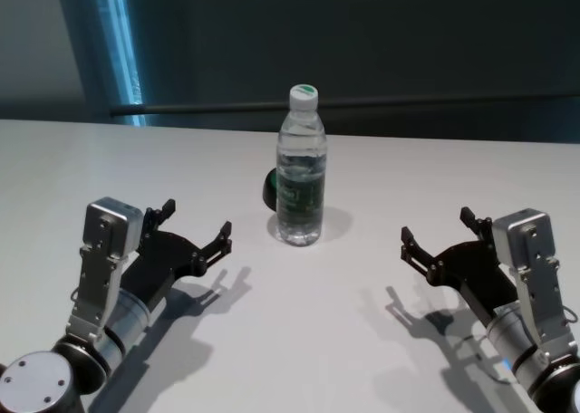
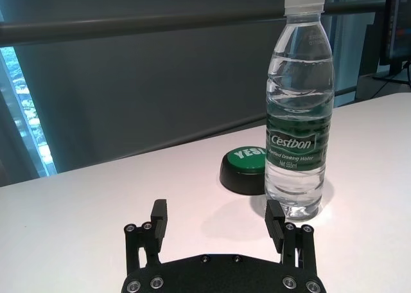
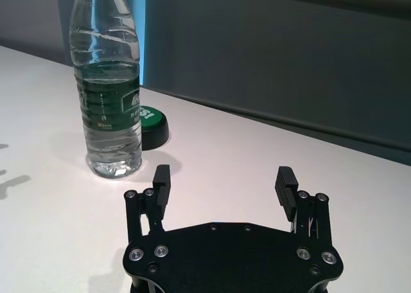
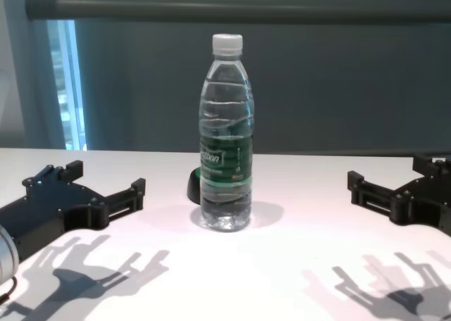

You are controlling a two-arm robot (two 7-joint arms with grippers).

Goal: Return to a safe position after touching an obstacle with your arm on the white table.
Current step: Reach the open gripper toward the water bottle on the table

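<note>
The clear water bottle (image 1: 301,173) with a white cap and dark green label stands upright in the middle of the white table (image 1: 299,331). My left gripper (image 1: 195,221) is open and empty, low over the table to the bottle's near left, apart from it. My right gripper (image 1: 438,229) is open and empty to the bottle's near right, also apart. The left wrist view shows the bottle (image 2: 300,113) just beyond one finger of the left gripper (image 2: 217,216). The right wrist view shows the bottle (image 3: 107,94) beyond the right gripper (image 3: 223,177).
A small black rounded lump with a green top (image 1: 270,189) lies on the table just behind the bottle, on its left side. A dark rail and wall (image 1: 362,110) run along the table's far edge. Bare tabletop lies between the two arms.
</note>
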